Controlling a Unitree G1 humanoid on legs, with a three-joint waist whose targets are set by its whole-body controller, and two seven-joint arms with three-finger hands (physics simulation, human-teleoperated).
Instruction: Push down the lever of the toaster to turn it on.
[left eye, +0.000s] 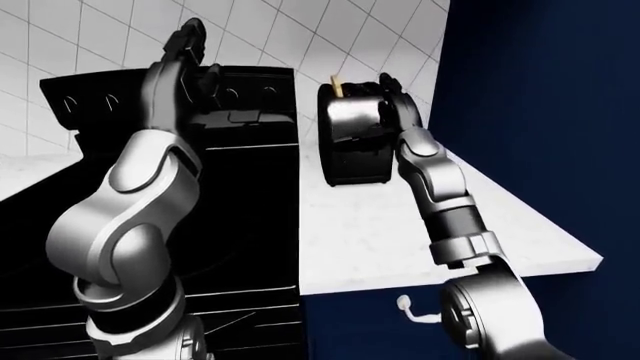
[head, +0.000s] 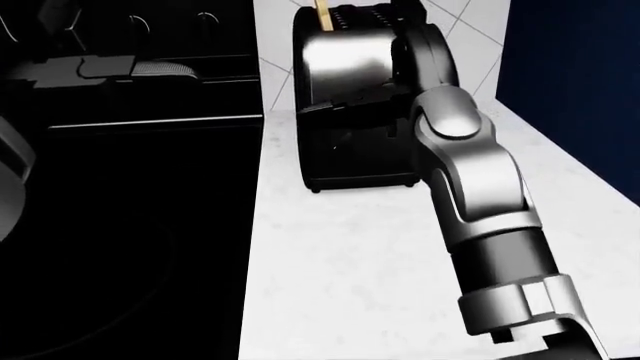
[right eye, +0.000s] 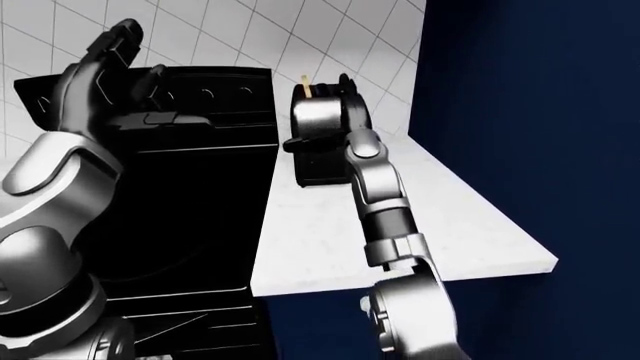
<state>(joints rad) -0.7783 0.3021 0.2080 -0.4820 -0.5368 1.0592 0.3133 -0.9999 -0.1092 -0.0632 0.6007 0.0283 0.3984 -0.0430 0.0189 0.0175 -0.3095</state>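
Standing at the far end of the white surface (head: 350, 262), close to the tiled wall (left eye: 340, 37), the toaster (head: 345, 75) is a dark box with a silvery upper face, and a slice of bread (head: 323, 13) pokes up from its slot. Its lever cannot be picked out clearly; a dark finger of the right hand reaches across the toaster's face in the head view. The right hand (left eye: 392, 94) lies against the toaster's top right side, its arm stretched up the surface from the bottom of the view; whether its fingers are spread or closed cannot be told, since the wrist and toaster partly hide them. The left hand (left eye: 190, 45) is raised high over the black stove (left eye: 240, 195) at the left, fingers loosely apart and holding nothing. A dark blue wall (left eye: 540, 112) bounds the surface on the right.
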